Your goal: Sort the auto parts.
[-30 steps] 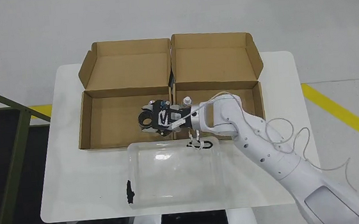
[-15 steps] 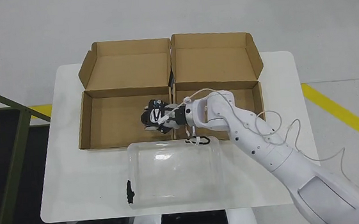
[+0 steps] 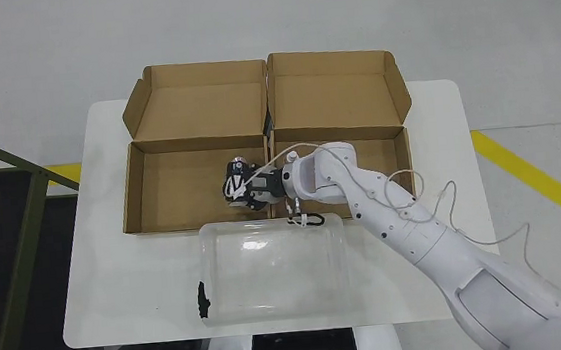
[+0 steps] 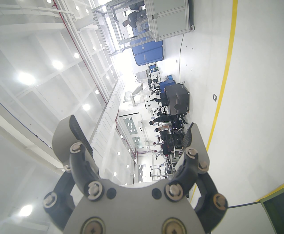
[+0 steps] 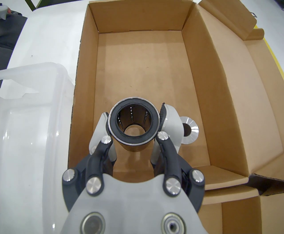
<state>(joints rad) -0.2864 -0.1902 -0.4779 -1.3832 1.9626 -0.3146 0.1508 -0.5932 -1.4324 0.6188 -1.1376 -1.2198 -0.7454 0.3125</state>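
Bearing (image 5: pixel 134 124) clamped in right pincer (image 5: pixel 135 117) over cardboard box (image 5: pixel 155 66).
Its lower barrel hides between the fingers (image 5: pixel 173 124); a silver ring (image 5: pixel 191 130) sits half-covered just beside one finger.

right arm (image 3: pixel 406 229) extended forward, right gripper (image 5: pixel 134 126) clamped on bearing (image 5: pixel 134 104), left gripper (image 4: pixel 132 124) spread wide
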